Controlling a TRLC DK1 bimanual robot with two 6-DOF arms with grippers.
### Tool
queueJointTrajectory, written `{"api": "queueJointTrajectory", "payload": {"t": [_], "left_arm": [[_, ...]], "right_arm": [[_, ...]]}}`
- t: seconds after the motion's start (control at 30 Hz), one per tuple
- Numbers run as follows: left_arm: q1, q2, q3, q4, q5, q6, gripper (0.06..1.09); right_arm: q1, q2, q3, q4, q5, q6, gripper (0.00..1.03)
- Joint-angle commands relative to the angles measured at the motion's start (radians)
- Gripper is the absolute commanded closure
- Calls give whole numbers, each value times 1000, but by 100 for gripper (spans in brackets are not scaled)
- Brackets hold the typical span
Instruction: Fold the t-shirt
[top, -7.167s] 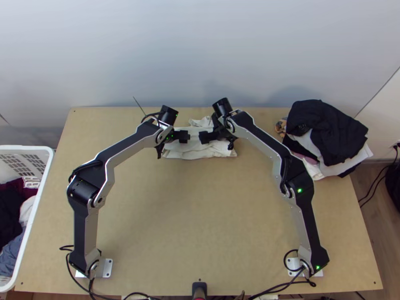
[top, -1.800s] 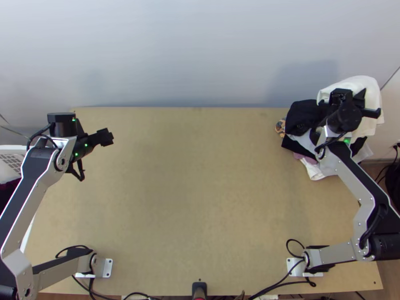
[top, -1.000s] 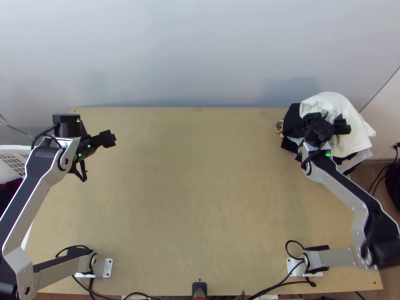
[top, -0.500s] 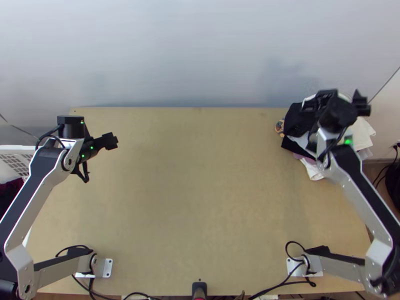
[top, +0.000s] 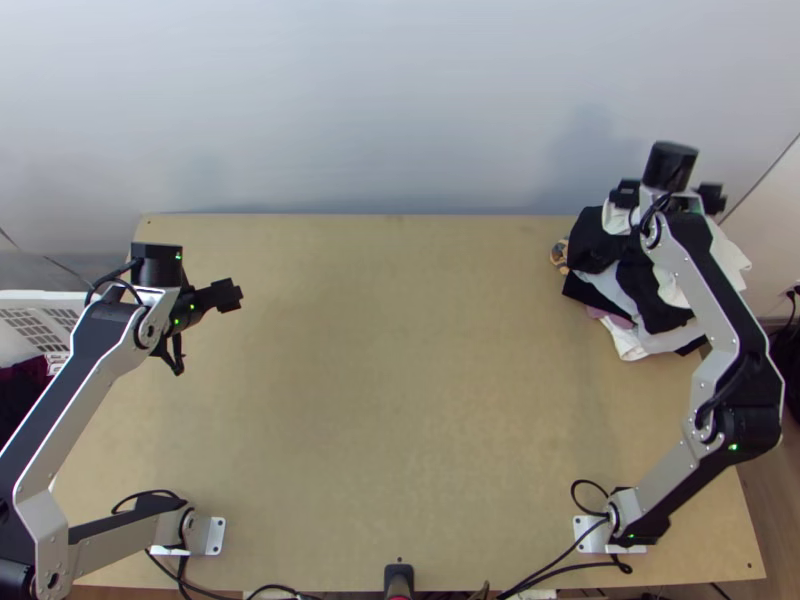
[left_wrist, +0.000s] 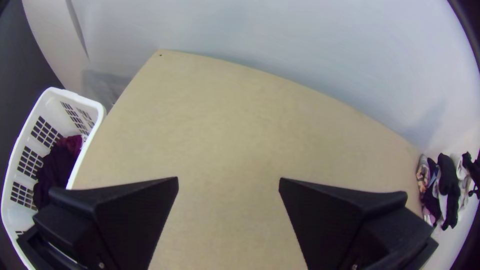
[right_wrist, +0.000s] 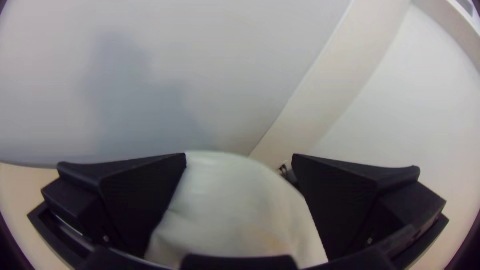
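Observation:
In the top view the white t-shirt (top: 728, 252) lies bunched on top of the clothes pile at the table's far right corner. My right gripper (top: 668, 196) is over it, fingers spread wide. In the right wrist view the white cloth (right_wrist: 240, 210) appears beyond and between the open fingers of my right gripper (right_wrist: 239, 165), not gripped. At the table's left side, my left gripper (top: 230, 294) is held above bare wood. The left wrist view gives my left gripper (left_wrist: 229, 185) with its fingers wide apart and nothing between them.
Under the white shirt is a pile of dark and light clothes (top: 598, 245). A white laundry basket (left_wrist: 100, 112) holding dark red clothing (left_wrist: 60, 165) stands off the table's left edge. Bare wood of the table (top: 400, 380) stretches between the arms; a wall rises behind its far edge.
Seven seconds ago both grippers were at the white cloth on the table's far middle; it is now on the pile. Lately my right gripper let go and moved back; the left shifted slightly right and nearer.

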Motion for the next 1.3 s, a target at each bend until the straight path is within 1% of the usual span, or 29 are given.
{"api": "queueJointTrajectory", "payload": {"t": [0.0, 0.13, 0.3, 0.43, 0.67, 0.73, 0.8, 0.87, 0.93, 0.97, 1.07, 1.13, 1.17, 1.2, 1.27], "left_arm": [[-2, 9, -17, 0, -14, 1, 11], [-19, 20, -18, 3, -20, -1, 11], [-25, 23, -8, 3, -31, 1, 11], [-25, 15, -8, 8, -42, -1, 11], [-29, -32, -11, 15, -48, 2, 10], [-29, -63, -9, 15, -53, 5, 10], [-31, -97, -15, 15, -85, 21, 10], [-36, -138, -34, 17, -132, 42, 10], [-37, -190, -72, 35, -152, 73, 10], [-37, -219, -100, 49, -155, 88, 10], [-37, -324, -207, 97, -155, 120, 10], [-37, -397, -296, 144, -166, 147, 10], [-37, -431, -340, 166, -184, 153, 10], [-36, -460, -385, 184, -197, 163, 10], [-25, -515, -471, 210, -209, 171, 10]], "right_arm": [[-54, 61, -126, -110, -113, 183, 4], [-83, 86, -187, -112, -169, 190, 4], [-92, 27, -196, -125, -190, 189, 4], [-79, -65, -118, -188, -222, 192, 4], [-48, -157, 75, -211, -225, 190, 4], [-48, -177, 95, -211, -225, 186, 4], [-39, -216, 72, -210, -225, 180, 4], [-13, -275, -5, -205, -225, 154, 4], [30, -355, -133, -178, -225, 98, 4], [46, -397, -209, -141, -225, 86, 4], [92, -534, -456, -32, -227, 89, 4], [130, -629, -637, 106, -233, 42, 4], [147, -672, -729, 204, -233, 12, 4], [155, -715, -815, 296, -236, 5, 4], [176, -807, -971, 435, -278, 6, 4]]}}
